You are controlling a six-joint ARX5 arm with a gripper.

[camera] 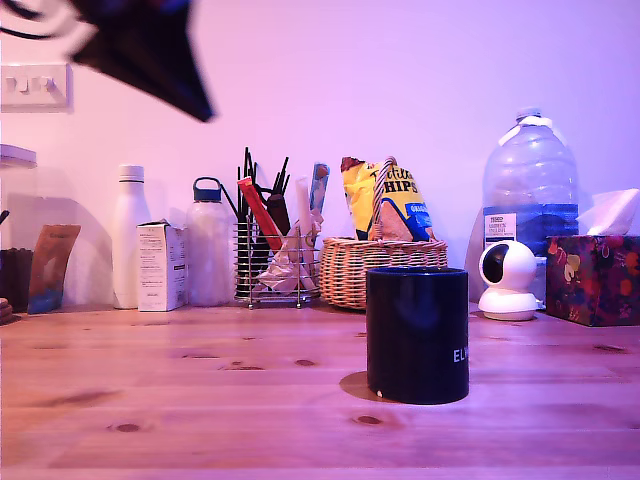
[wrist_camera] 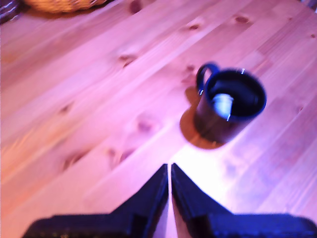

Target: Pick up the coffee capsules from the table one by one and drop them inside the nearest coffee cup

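Note:
The glossy dark coffee cup (camera: 417,334) stands on the wooden table (camera: 200,400), right of centre in the exterior view, with white lettering near its base. From the wrist view I look down into the cup (wrist_camera: 231,106) and see one pale coffee capsule (wrist_camera: 222,104) lying inside it. My gripper (wrist_camera: 170,171) hangs high above the bare planks, off to one side of the cup, its two dark fingers pressed together with nothing between them. In the exterior view only a blurred dark part of the arm (camera: 150,50) shows at the upper left. No capsule shows on the table.
Along the back wall stand a white bottle (camera: 130,235), a small carton (camera: 160,266), a clear bottle (camera: 209,243), a wire utensil holder (camera: 272,260), a wicker basket (camera: 383,268) with snack bags, a white camera (camera: 508,280), a large water jug (camera: 530,185) and a tissue box (camera: 592,278).

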